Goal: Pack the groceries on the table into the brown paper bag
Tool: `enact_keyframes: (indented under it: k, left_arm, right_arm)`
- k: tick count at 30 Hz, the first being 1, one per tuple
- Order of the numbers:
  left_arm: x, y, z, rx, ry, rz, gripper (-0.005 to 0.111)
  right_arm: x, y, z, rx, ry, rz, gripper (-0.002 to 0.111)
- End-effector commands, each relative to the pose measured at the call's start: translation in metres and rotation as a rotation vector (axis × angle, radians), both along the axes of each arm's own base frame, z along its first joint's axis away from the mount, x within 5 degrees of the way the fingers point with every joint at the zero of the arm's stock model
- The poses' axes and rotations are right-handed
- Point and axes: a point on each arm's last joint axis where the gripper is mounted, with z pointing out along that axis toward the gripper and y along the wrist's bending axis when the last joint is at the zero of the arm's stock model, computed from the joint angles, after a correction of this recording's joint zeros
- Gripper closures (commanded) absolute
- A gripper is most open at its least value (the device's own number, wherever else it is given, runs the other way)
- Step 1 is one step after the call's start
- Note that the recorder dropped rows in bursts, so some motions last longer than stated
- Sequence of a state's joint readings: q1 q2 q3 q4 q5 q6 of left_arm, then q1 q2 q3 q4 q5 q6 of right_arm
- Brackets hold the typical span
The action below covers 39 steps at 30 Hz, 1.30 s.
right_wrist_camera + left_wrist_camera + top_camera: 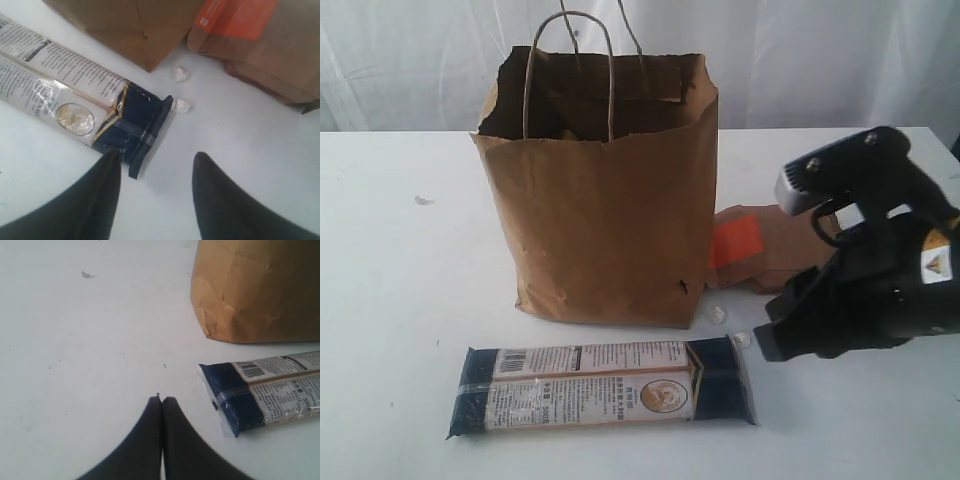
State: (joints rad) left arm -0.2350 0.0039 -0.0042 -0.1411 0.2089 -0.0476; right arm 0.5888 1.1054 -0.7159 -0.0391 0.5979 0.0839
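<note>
Showing one bag (610, 210), one noodle pack (600, 388), one pouch (770, 250), two candies (719, 314).

Right arm: glossy black moulded housing (880, 300) with rounded edges. A silver-grey metal block (798, 190) sits at its upper end, with two round screw heads (812, 163) alongside. A thin black cable (820, 232) loops beneath. White label with yellow warning triangle (935, 265) (print too small to read). Right hand (156, 155) and left hand (161, 399): matte black fingers (90, 200) tapering to blunt rounded tips.
</note>
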Motion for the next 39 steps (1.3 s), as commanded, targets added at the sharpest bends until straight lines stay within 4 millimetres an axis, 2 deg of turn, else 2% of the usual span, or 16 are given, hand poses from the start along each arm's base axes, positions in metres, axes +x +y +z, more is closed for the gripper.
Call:
enact_keyframes:
  k: [1,9,13,17,24,39]
  left_arm:
    - [0.000,0.000,-0.001,-0.004,0.002,0.001,0.107]
    - [0.000,0.000,-0.001,-0.004,0.002,0.001,0.107]
    - [0.000,0.000,-0.001,-0.004,0.002,0.001,0.107]
    - [0.000,0.000,-0.001,-0.004,0.002,0.001,0.107]
    - [0.000,0.000,-0.001,-0.004,0.002,0.001,0.107]
    - [0.000,0.000,-0.001,-0.004,0.002,0.001,0.107]
  right_arm:
    - [0.022,0.015,-0.029,-0.021,0.028,0.008,0.066]
    - [0.051,0.032,-0.087,-0.069,0.125,-0.031,0.066]
    - [0.061,0.031,-0.104,-0.069,0.140,-0.089,0.066]
    - [0.070,0.027,-0.109,-0.041,0.133,-0.132,0.066]
    - [0.077,0.022,-0.107,-0.006,0.097,-0.157,0.066]
    - [0.084,0.027,-0.125,-0.006,0.110,-0.151,0.066]
